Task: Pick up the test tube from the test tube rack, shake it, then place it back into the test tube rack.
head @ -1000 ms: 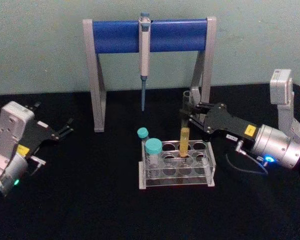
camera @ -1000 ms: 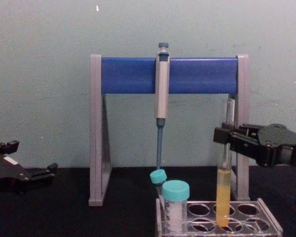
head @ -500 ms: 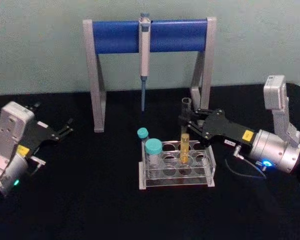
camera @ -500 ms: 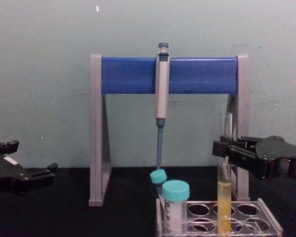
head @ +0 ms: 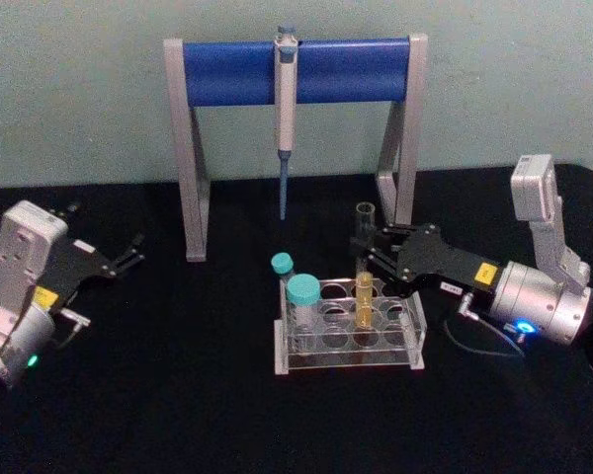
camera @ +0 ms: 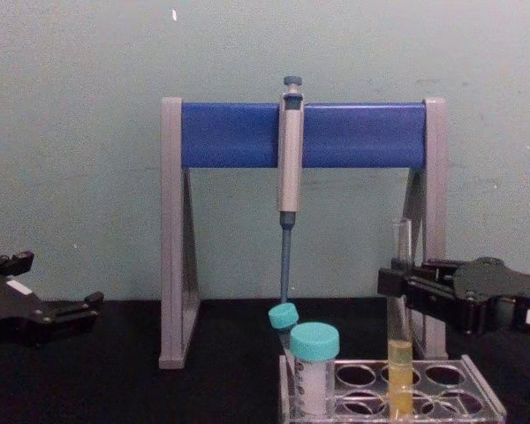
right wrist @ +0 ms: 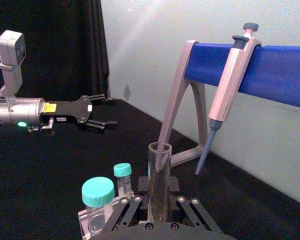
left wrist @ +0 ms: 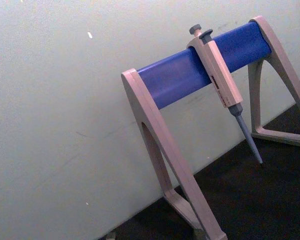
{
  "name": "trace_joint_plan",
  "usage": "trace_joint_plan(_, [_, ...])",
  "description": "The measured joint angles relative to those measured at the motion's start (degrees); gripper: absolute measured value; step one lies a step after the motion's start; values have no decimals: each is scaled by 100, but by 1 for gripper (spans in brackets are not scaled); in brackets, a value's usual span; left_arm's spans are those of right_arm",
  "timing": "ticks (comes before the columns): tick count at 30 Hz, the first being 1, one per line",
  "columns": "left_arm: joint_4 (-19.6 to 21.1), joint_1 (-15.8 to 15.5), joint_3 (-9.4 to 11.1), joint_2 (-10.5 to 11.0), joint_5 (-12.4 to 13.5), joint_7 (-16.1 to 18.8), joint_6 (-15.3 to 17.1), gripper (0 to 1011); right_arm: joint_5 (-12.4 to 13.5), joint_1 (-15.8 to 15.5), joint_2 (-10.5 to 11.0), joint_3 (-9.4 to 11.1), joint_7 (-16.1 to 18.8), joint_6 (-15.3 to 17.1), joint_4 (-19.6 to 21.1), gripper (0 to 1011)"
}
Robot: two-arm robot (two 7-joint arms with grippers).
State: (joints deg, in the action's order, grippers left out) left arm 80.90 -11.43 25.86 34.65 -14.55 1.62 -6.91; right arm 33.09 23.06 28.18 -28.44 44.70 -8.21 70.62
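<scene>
Standing the test tube upright in a hole right of centre in the test tube rack, right gripper clamped on its upper glass, seemingly with only release and withdrawal left, left gripper parked open-fingered at left.

1. A slim, clear glass test tube stands upright and open-mouthed, clasped between the black fingers of the right end effector.
2. Just beside it, a wide teal-capped clear tube and a narrower teal-capped tube sit in the transparent plastic test tube rack.
3. A grey pipette hangs on the blue-barred grey pipette stand at the black counter's back edge.
4. The left end effector hovers well apart, its fingers spread.
</scene>
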Motion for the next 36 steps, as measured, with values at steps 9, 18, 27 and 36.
trace_joint_plan(9, [0,0,0,0,0,0,0,1001,-33,18,-6,-18,-27,75,-15,235])
trace_joint_plan(18, [0,0,0,0,0,0,0,1001,-55,31,-7,-29,-50,119,-15,235])
trace_joint_plan(27, [0,0,0,0,0,0,0,1002,-53,31,-5,-29,-49,112,-11,235])
trace_joint_plan(36, [0,0,0,0,0,0,0,1001,-49,31,-5,-25,-47,107,-10,235])
